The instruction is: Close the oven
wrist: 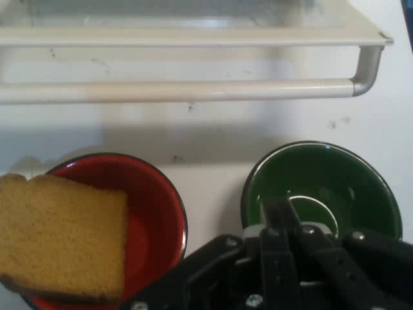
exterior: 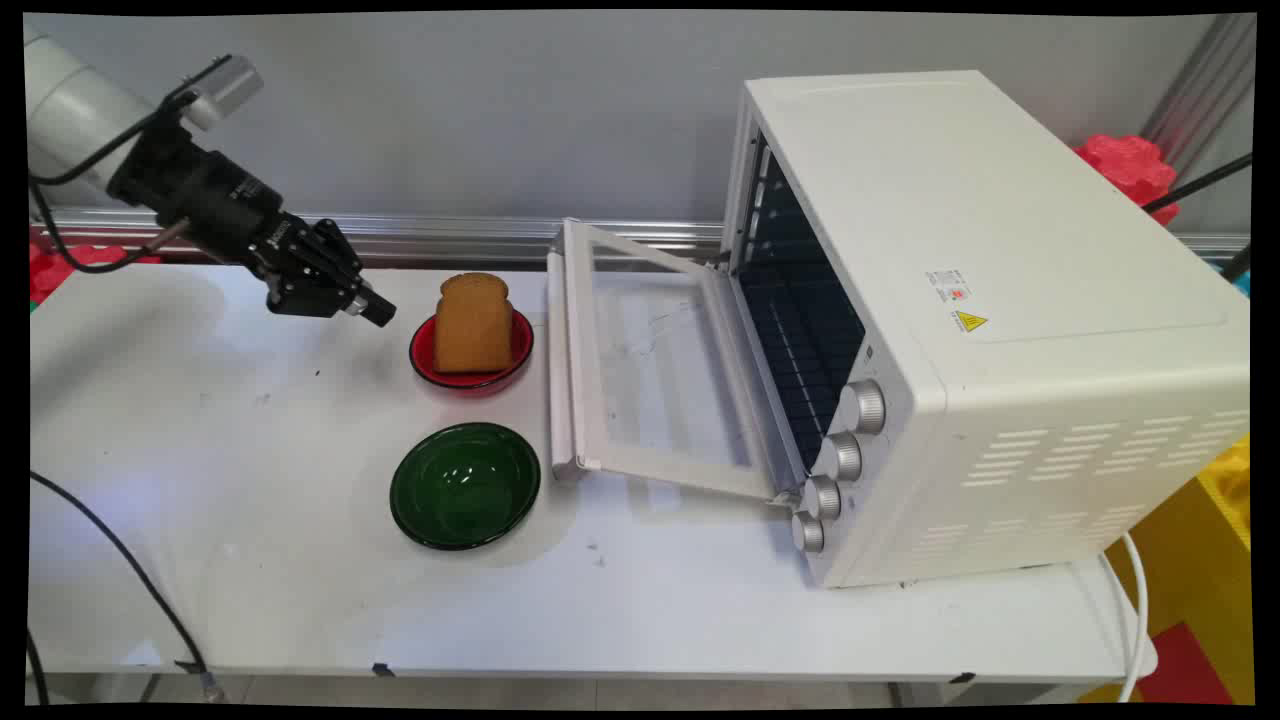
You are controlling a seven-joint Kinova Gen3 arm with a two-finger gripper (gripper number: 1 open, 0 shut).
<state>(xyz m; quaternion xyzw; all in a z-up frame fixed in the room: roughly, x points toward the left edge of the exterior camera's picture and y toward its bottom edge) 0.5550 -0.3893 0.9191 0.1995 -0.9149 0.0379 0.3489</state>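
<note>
**Gripper hovering left of the bread bowl**

Gripper (exterior: 368,308) hangs above the table (exterior: 250,560), fingers pressed together, holding nothing. Nearest thing — a slice of bread (exterior: 473,322) standing in a red bowl (exterior: 424,358), just right of the fingertips and apart from them. An empty green bowl (exterior: 465,485) sits nearer the camera, beside the red one. Right of both bowls — a white toaster oven (exterior: 1000,330), its glass door (exterior: 640,370) folded down open, handle (wrist: 187,90) towards the bowls.
</note>
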